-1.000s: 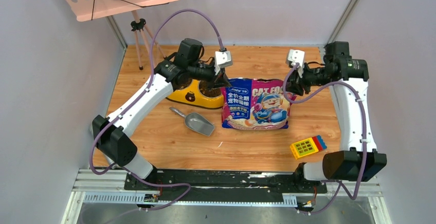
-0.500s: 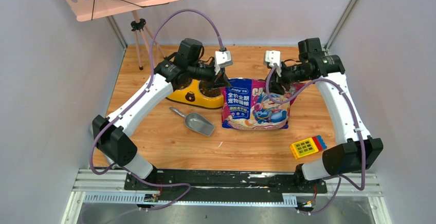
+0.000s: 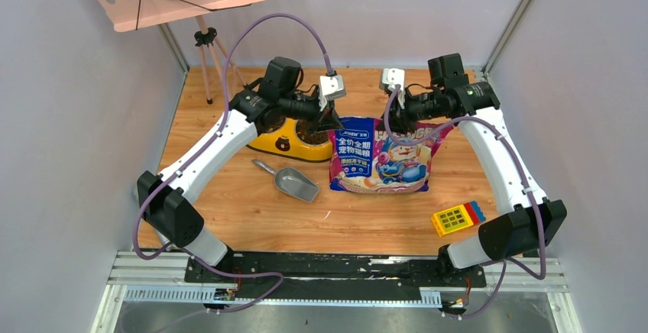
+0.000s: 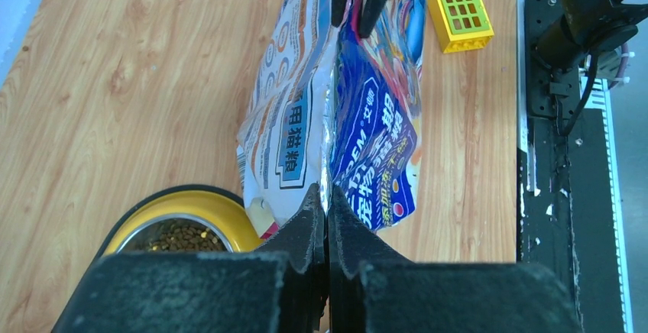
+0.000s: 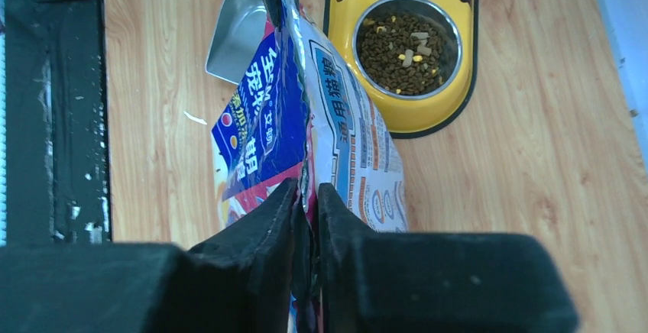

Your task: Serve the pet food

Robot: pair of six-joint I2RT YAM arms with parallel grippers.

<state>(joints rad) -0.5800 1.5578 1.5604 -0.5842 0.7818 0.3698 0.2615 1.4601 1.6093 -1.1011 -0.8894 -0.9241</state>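
Observation:
The glossy pink-purple-blue cat food bag (image 3: 380,161) lies on the table with its top edge lifted. My left gripper (image 3: 330,124) is shut on the bag's top left corner, as the left wrist view (image 4: 327,199) shows. My right gripper (image 3: 399,116) is shut on the bag's top edge further right, seen in the right wrist view (image 5: 307,195). The bag hangs between both jaws (image 4: 359,127) (image 5: 283,111). Brown kibble (image 5: 405,43) is in both steel bowls of the yellow feeder (image 3: 294,143); it also shows in the left wrist view (image 4: 179,235). Kibble inside the bag is hidden.
A grey metal scoop (image 3: 292,182) lies in front of the feeder, left of the bag. A yellow toy block (image 3: 457,217) sits near the front right. A tripod stand (image 3: 205,50) is at the back left. Black base rail (image 3: 336,268) runs along the near edge.
My right gripper has moved left toward the left gripper, sliding along the bag's top edge. The left arm has not moved.

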